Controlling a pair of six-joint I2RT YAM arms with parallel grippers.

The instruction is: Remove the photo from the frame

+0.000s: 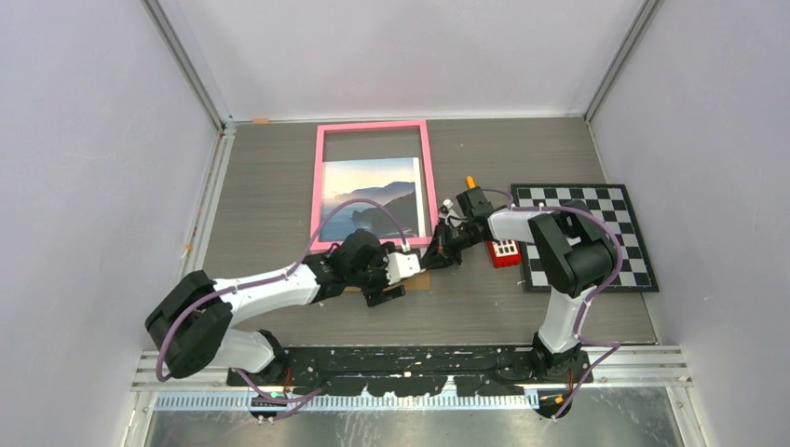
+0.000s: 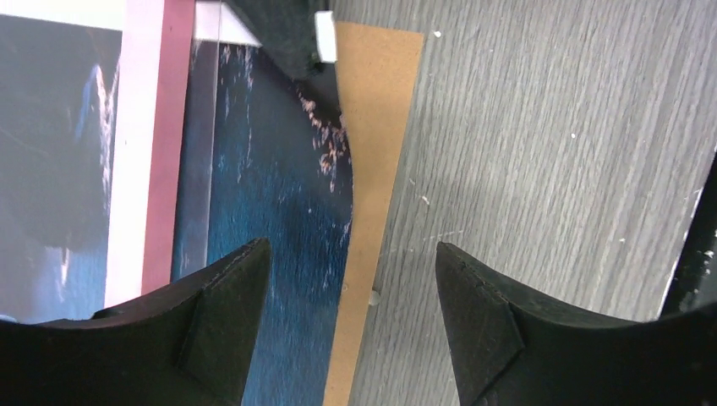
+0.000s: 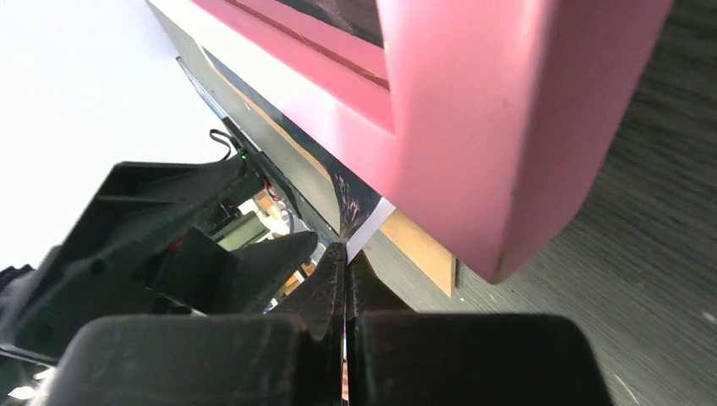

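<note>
Low at 6 o'clock in the top view, the left arm (image 1: pixel 261 289) and the right arm (image 1: pixel 568 256) are seen reaching to the middle of the worktop (image 1: pixel 270 186). The frame (image 1: pixel 373 125) is laid flat at 12 o'clock, with the photo (image 1: pixel 368 196) in its near half. The left gripper (image 1: pixel 416 268) and the right gripper (image 1: pixel 440 251) are seen close together at the frame's near right corner. A checkerboard (image 1: pixel 619 209) is laid at 3 o'clock, with a red box (image 1: pixel 504 252) just beside it.

From the left wrist, the left gripper (image 2: pixel 351 262) is held open above the photo (image 2: pixel 279 194). The photo is seen sticking out past the pink frame (image 2: pixel 156 144), over a brown panel (image 2: pixel 376 127). Its corner is curled up at 12 o'clock.

From the right wrist, the right gripper (image 3: pixel 347 254) is closed on the photo's (image 3: pixel 351 207) corner, just under the frame's (image 3: pixel 473 127) pink corner.
</note>
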